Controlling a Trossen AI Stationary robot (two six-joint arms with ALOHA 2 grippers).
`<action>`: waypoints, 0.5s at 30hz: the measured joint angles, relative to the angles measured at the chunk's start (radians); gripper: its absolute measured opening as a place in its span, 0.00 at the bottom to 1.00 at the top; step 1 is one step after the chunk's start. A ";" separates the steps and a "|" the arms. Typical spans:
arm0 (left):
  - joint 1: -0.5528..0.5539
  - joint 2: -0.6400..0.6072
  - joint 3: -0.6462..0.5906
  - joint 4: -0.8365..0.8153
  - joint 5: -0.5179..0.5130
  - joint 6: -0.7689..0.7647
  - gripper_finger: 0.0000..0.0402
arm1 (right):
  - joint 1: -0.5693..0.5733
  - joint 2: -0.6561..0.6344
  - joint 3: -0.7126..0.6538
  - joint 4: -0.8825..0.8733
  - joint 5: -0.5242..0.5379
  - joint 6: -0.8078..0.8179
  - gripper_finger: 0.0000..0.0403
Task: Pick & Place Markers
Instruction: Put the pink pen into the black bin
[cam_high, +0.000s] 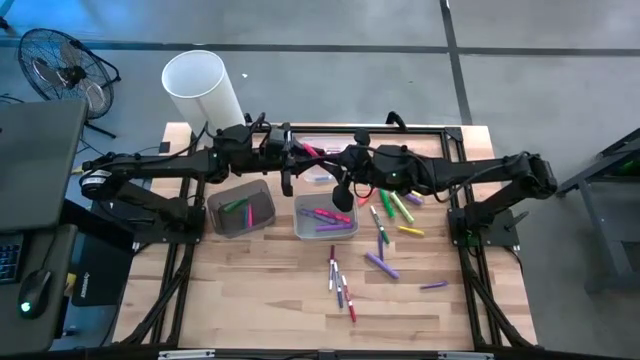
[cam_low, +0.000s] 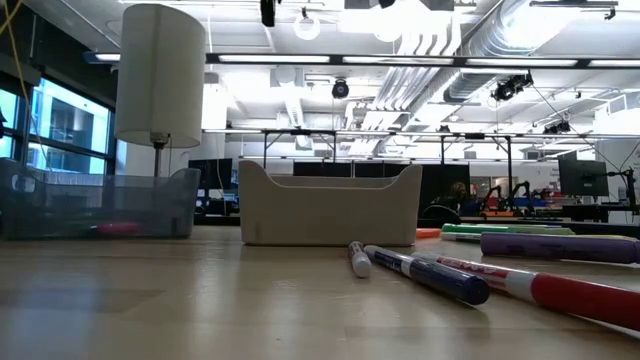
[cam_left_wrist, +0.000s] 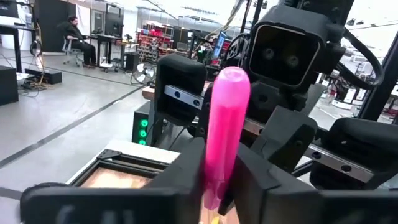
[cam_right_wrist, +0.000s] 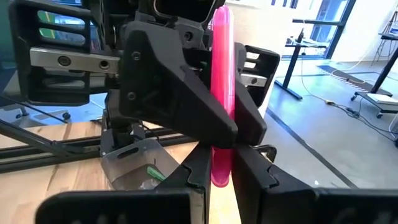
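Note:
A pink marker (cam_left_wrist: 227, 118) (cam_right_wrist: 222, 74) is held in the air between both grippers, over the far middle of the table. My left gripper (cam_left_wrist: 216, 168) and my right gripper (cam_right_wrist: 222, 165) face each other there, each shut on it. In the high view only a pink sliver (cam_high: 309, 151) shows between the arms. Two clear bins lie below. The left bin (cam_high: 240, 208) holds green and pink markers, and the right bin (cam_high: 325, 218) holds purple and pink ones. Several loose markers (cam_high: 385, 215) lie flat on the wood to the right. My left gripper pinches the pink marker between its two fingers near one end (cam_left_wrist: 214, 186), coming level from the table's left. The marker is lifted clear, and its rounded far end (cam_left_wrist: 231, 78) sticks out free past the fingers. My right gripper pinches the same marker by its other end (cam_right_wrist: 221, 174) between its two fingertips, coming level from the table's right. The left gripper's fingers (cam_right_wrist: 239, 134) cross the marker just beyond mine. The marker is off the table.
A white cylinder (cam_high: 205, 88) stands at the table's far left corner. More markers lie toward the near edge (cam_high: 342, 287) and at the right (cam_high: 433, 285). In the low view, markers (cam_low: 430, 275) lie in front of the beige bin (cam_low: 330, 205).

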 joint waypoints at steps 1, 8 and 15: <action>0.000 0.000 0.000 -0.001 0.004 0.000 0.10 | 0.000 0.000 0.000 -0.001 0.001 0.000 0.09; 0.001 0.000 0.000 0.000 0.010 0.003 0.10 | 0.000 0.000 0.000 -0.003 0.017 0.000 0.11; 0.001 -0.012 0.000 -0.084 -0.040 0.014 0.11 | 0.000 -0.004 0.000 -0.069 0.037 0.075 0.23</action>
